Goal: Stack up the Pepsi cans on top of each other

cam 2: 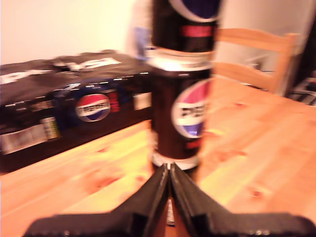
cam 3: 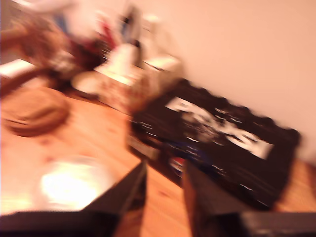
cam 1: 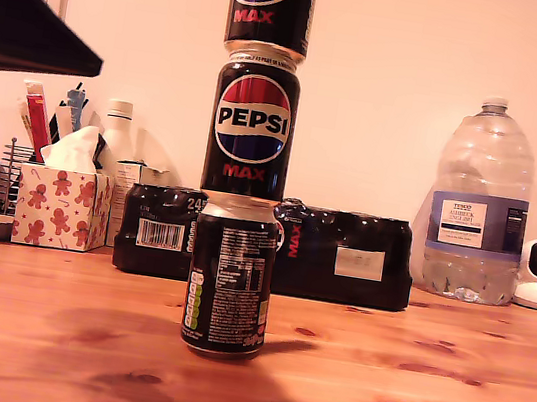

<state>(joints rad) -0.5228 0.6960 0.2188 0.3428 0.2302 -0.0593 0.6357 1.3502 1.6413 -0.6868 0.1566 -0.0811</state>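
Pepsi cans (cam 1: 251, 138): stacked upright, long axes vertical | my first hand (cam 2: 170, 174): closed, empty, cans ahead | my second hand (cam 3: 163, 180): parted, empty

The wooden table (cam 1: 482, 395) bears the bottom Pepsi can (cam 1: 230, 278), multipack (cam 1: 341, 257), and water bottle (cam 1: 479, 207).

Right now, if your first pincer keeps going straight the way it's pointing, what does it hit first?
Most likely the stack of Pepsi cans, dead ahead of my first pincer; its jaws look shut. The blur hides the gap.
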